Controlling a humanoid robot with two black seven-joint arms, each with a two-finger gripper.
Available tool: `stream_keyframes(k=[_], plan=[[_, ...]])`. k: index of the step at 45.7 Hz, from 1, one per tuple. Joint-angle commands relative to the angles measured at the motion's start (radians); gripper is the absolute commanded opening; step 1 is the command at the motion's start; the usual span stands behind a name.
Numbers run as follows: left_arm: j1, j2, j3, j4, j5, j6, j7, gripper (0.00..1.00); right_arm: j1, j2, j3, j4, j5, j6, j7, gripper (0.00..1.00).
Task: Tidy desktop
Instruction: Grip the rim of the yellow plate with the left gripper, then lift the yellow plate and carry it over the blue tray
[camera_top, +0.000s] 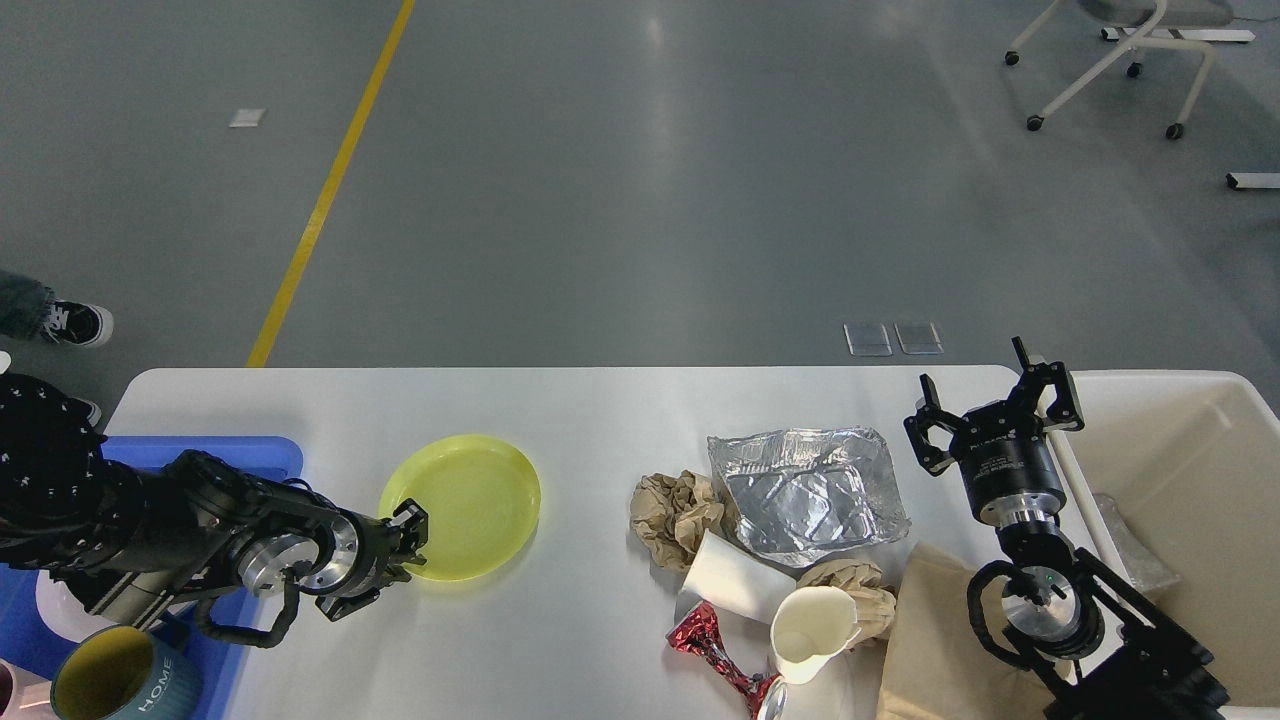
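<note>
A: How do the jaws of the left gripper (412, 535) stand?

B: Narrow, closed over the near-left rim of the yellow plate (465, 503), at about 8 o'clock on the plate. One finger lies over the rim; the lower one is hard to make out.

A: And the right gripper (990, 405)?

B: Its jaws stand wide apart, holding nothing, hovering near the desk's (590, 420) far right corner, just beside the cream bin (1200, 470) (the bin sits at 3 o'clock from it).

A: How does the desk look?

B: A wide, smooth white-grey top with rounded corners, filling the lower half of the view. Its middle is bare. At 9 o'clock a blue tray (215, 450) overlaps the left end, with a teal mug (115, 680) marked HOME at its near edge.

A: And the right half?

B: Cluttered. A crumpled foil tray (805, 490) lies at about 9 o'clock from the right gripper, a brown paper wad (675, 510) touching its left side. Nearer me lie a white paper cup (815, 630) on its side, a red foil wrapper (715, 645) and a brown paper bag (930, 640).
</note>
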Motion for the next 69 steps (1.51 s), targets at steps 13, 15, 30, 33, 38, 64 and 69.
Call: stream_keyframes(k=[13,15,30,33,38,64,69], plan=[[0.003,0.001,0.0,0.002,-0.002,0.0,0.003,0.0,0.0,0.0,0.0,0.0,0.0,-0.001,0.0,1.0],[0.003,0.001,0.0,0.002,-0.002,0.0,0.003,0.0,0.0,0.0,0.0,0.0,0.0,-0.001,0.0,1.0],[-0.014,0.014,0.003,-0.003,0.009,-0.041,0.005,0.0,0.0,0.0,0.0,0.0,0.0,-0.001,0.0,1.0],[-0.041,0.026,0.012,-0.015,0.009,-0.078,0.005,0.0,0.0,0.0,0.0,0.0,0.0,-0.001,0.0,1.0],[-0.107,0.053,0.041,-0.055,0.01,-0.136,0.006,0.0,0.0,0.0,0.0,0.0,0.0,-0.001,0.0,1.0],[-0.77,0.141,0.397,-0.514,0.01,-0.268,-0.044,0.0,0.0,0.0,0.0,-0.002,0.0,-0.001,0.0,1.0],[-0.903,0.141,0.457,-0.577,0.01,-0.319,-0.052,0.0,0.0,0.0,0.0,0.0,0.0,0.0,0.0,1.0]])
